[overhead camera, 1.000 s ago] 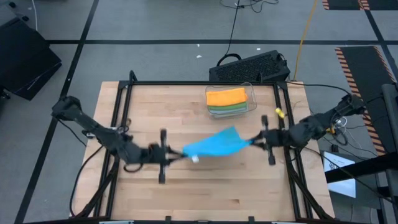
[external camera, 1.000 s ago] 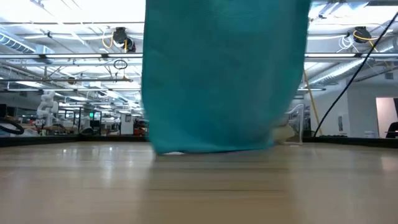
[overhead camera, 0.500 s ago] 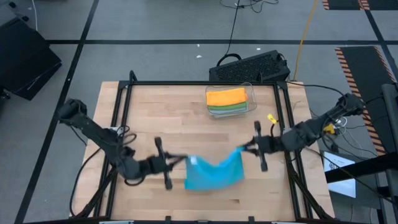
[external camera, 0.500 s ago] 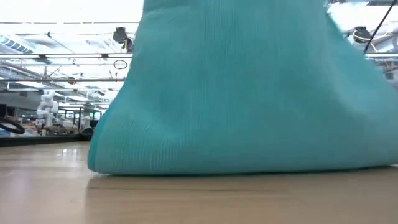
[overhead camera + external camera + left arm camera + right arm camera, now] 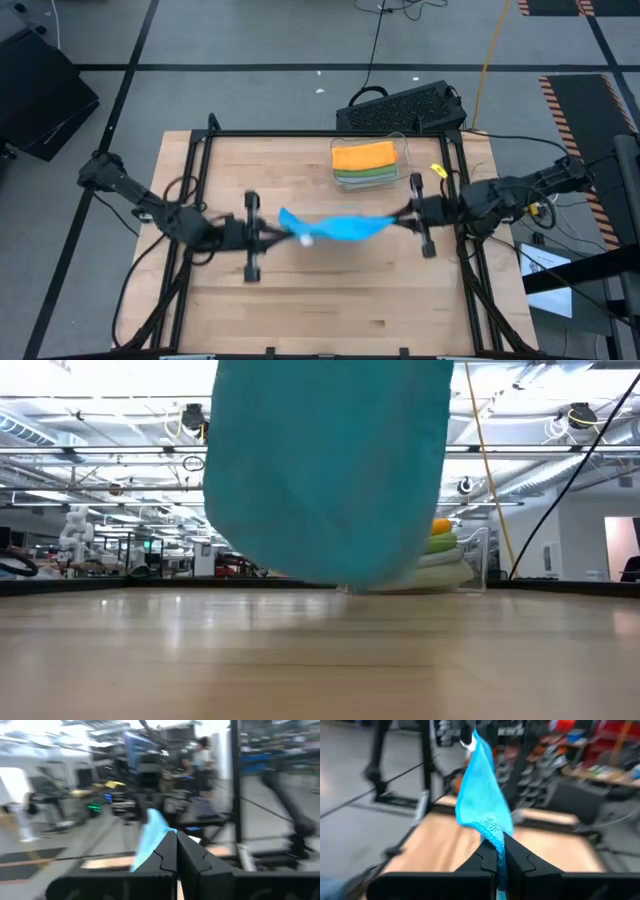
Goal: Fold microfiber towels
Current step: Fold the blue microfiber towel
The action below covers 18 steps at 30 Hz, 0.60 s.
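Observation:
A blue microfiber towel (image 5: 335,227) with a small white tag (image 5: 305,240) hangs in the air over the middle of the table. It is strung between my two grippers. My left gripper (image 5: 278,232) is shut on its left end and my right gripper (image 5: 402,218) is shut on its right end. In the low view the towel (image 5: 325,470) fills the upper middle, and its lower edge (image 5: 340,584) hangs clear of the tabletop. More folded towels, orange on top of green ones (image 5: 363,160), lie stacked in a clear bin at the far side. My left gripper pinches the towel's left end (image 5: 159,837) between its two shut fingers. The fingers lie about level and come from the table's left. The towel runs away from them, clear of the table. One layer or several, I cannot tell. My right gripper pinches the towel's right end (image 5: 495,832) between its two shut fingers, level, from the table's right. The towel rises and stretches away from the fingertips toward the other arm, with the white tag (image 5: 466,742) at its far end. It sags loosely, lifted clear.
The clear plastic bin (image 5: 405,160) stands at the far right of the wooden tabletop (image 5: 330,310). Black frame rails (image 5: 195,180) run along the table's left and right sides. A black case with a carry handle lies beyond the far edge. Bare wood lies toward the near edge.
Both grippers swung toward the near edge, and the towel's lower part swung with them. They then came back up and toward the far edge. The towel is now lifted clear and hangs between them. Both grippers stayed shut.

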Motion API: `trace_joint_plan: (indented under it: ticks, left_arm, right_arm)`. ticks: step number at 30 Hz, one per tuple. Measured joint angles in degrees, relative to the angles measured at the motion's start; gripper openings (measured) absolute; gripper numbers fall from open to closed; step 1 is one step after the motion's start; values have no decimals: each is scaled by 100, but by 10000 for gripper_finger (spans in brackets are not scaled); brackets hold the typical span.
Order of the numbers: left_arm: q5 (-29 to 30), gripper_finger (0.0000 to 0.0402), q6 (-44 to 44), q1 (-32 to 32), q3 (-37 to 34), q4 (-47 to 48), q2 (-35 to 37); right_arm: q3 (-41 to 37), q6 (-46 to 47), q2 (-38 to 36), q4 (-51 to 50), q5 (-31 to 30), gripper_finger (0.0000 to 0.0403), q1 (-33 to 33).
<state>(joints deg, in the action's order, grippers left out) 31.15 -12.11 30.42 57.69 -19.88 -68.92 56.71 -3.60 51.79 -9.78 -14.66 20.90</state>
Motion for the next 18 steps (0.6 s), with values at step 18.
trace_joint_plan:
  ticks: [18]
  left_arm:
    - [10,3,3730,1248,-2,-18,-2864]
  right_arm:
    - [-2233,2977,1382,914,254,1,1961]
